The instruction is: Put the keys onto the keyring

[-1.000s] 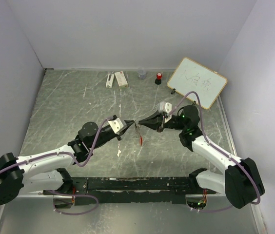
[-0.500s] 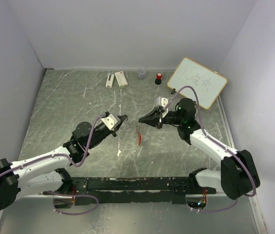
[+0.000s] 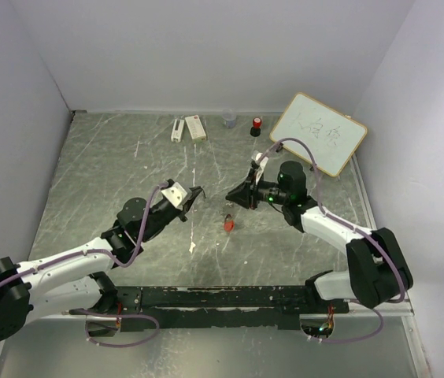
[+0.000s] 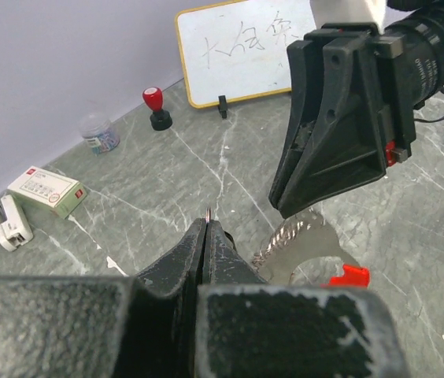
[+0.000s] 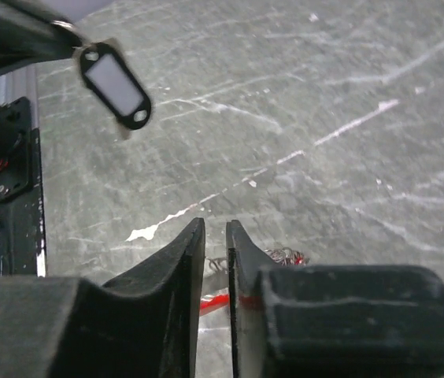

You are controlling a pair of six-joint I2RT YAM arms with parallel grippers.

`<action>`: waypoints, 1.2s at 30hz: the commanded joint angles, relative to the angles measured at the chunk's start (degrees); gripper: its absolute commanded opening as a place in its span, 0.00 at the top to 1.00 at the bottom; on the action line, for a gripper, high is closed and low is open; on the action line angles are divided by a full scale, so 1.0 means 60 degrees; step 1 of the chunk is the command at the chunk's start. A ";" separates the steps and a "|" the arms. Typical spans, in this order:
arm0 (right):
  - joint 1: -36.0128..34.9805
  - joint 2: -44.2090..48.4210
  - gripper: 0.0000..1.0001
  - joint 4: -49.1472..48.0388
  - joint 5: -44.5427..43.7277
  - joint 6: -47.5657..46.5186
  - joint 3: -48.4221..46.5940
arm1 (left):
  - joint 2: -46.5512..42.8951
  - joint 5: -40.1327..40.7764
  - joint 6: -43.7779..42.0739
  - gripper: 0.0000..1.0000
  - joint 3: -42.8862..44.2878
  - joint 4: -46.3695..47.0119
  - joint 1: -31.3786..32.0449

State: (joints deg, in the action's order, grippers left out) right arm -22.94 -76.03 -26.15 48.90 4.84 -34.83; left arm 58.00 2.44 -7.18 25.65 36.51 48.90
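The keyring is falling just below my right gripper, a red plastic piece with a tangle of thin chain. In the right wrist view its red strip shows below the jaws. In the left wrist view a bit of red shows behind a blurred silver piece. My left gripper is shut with a thin metal tip sticking out between the jaws. A black-headed key hangs from it. My right gripper hovers above the keyring, its jaws slightly apart and empty. The red-headed key is not clearly seen.
A whiteboard leans at the back right. A red-topped stamp, a small clear jar, a white box and a stapler stand along the back wall. A white scrap lies near the front.
The keyring hung between both grippers; the right gripper has let it go and it is now falling towards the table. The left gripper drew back to the left.
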 commanded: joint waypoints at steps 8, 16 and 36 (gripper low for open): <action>-0.0004 0.1478 0.56 0.0784 -0.3739 0.1704 0.0915 | -0.0065 0.0212 0.0361 0.93 -0.0172 -0.0093 -0.0075; 0.0014 0.1969 0.49 0.3438 -0.7896 0.3130 0.0409 | 0.0333 -0.0021 0.0529 0.93 -0.0061 0.0023 -0.0088; 0.0014 0.2045 0.54 0.5752 -0.9139 0.5315 0.1279 | 0.0923 -0.0585 0.1086 0.93 -0.0111 0.0385 -0.0092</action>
State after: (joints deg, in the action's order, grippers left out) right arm -22.98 -65.71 4.75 -2.57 34.17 -28.25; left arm 62.78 1.02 -1.91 25.15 35.81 48.82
